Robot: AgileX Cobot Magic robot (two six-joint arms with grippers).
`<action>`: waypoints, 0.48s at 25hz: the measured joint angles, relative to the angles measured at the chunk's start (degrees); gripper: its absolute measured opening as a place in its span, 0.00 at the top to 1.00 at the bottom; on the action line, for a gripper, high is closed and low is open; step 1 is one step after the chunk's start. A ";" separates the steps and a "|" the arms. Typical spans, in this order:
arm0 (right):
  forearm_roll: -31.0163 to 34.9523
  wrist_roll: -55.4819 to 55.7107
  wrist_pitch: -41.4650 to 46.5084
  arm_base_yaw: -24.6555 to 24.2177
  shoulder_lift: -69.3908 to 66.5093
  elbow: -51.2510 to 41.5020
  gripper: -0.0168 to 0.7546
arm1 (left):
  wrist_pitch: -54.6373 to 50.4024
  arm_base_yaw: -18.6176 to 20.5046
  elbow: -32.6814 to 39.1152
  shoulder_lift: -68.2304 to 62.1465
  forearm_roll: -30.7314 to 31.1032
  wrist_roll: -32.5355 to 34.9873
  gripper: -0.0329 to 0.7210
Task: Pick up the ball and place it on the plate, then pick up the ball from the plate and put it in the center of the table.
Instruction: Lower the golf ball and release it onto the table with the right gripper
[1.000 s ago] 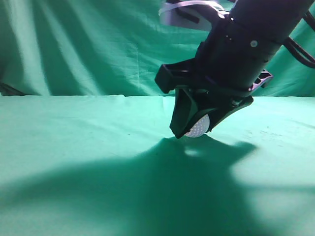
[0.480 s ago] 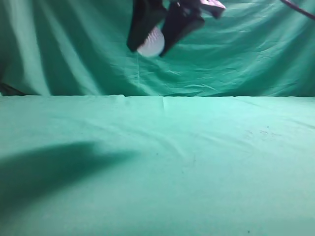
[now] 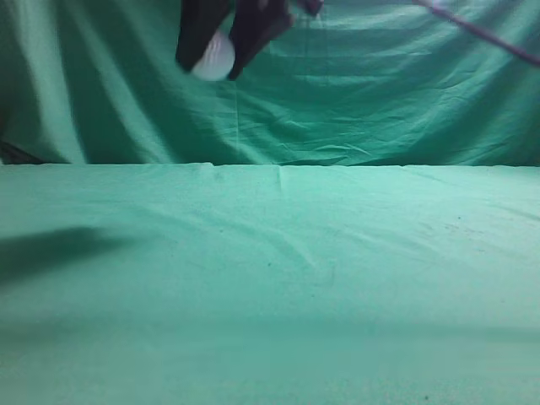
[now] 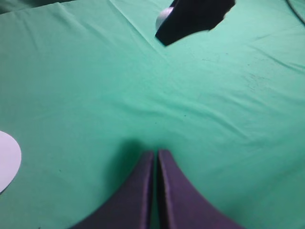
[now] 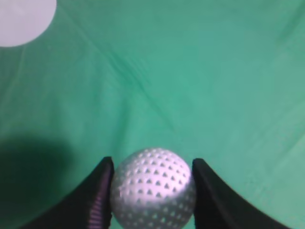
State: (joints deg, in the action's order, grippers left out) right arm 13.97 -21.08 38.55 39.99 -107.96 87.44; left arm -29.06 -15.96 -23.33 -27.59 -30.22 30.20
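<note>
Right gripper [image 5: 151,191] clamps the ball [image 5: 153,187] high above the table [image 3: 270,278], carrying it toward the plate [image 5: 21,19] ahead-left.

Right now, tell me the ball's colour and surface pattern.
White, covered in fine dimples. The ball shows best in the right wrist view, clamped in the right gripper.

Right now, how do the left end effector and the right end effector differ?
The right end effector is shut on the ball, one finger on each side; the left end effector holds nothing, its fingers pressed together. The right end effector is raised well above the table, near the top of the exterior view; the left end effector does not show in that view at all. Both have dark, tapered fingers.
</note>
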 joint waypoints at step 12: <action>-2.80 0.11 5.61 1.13 -18.78 13.78 0.54 | 2.30 0.00 0.00 0.00 1.16 0.00 0.96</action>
State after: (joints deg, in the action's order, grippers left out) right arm 11.18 -20.97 44.17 41.11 -126.74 101.22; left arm -26.77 -15.96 -23.33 -27.59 -29.06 30.20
